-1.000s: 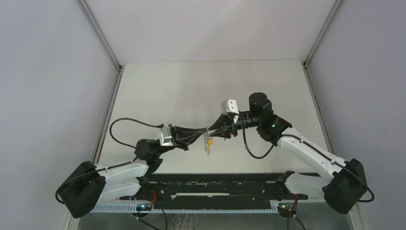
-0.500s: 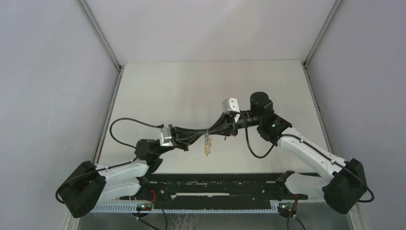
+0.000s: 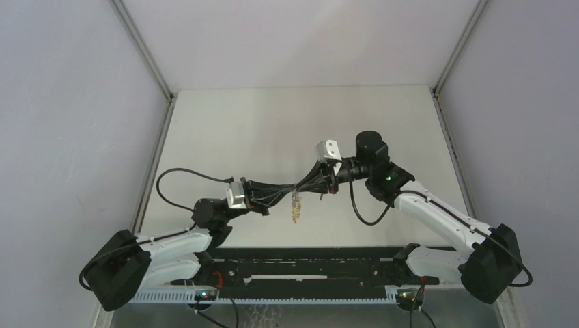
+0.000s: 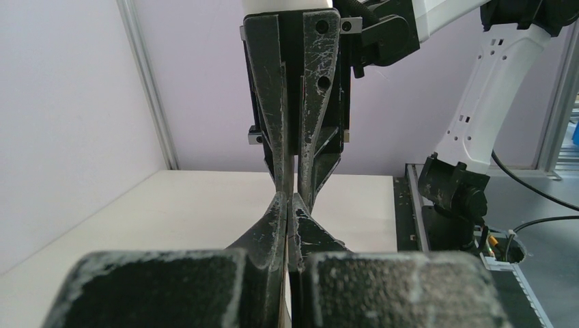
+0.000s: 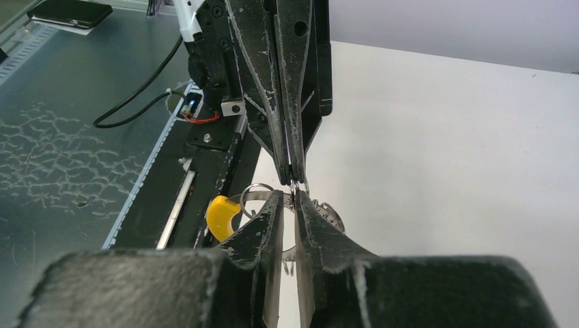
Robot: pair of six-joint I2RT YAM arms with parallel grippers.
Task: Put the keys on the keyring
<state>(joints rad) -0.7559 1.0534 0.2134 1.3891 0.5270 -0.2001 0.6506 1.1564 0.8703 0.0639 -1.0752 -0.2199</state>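
Observation:
My two grippers meet tip to tip above the table. The left gripper (image 3: 291, 186) (image 4: 288, 199) has its jaws pressed together on a thin metal wire. The right gripper (image 3: 299, 184) (image 5: 292, 197) faces it, jaws nearly closed on the same thin wire. The keyring (image 5: 332, 219), grey with a beaded rim, hangs just under the tips; from above it shows as a small dangling bunch (image 3: 295, 205). The yellow key (image 5: 221, 214) hangs on a small smooth ring left of my right fingers. I cannot make out the green key.
The pale table (image 3: 273, 130) lies under the grippers, with grey walls on three sides. The black base rail (image 3: 307, 263) runs along the near edge. The left arm's cable (image 3: 171, 179) loops out to the left.
The right gripper has shifted slightly left, closer onto the left gripper's tips. The hanging bunch with the yellow key has swung slightly left and hangs straighter.

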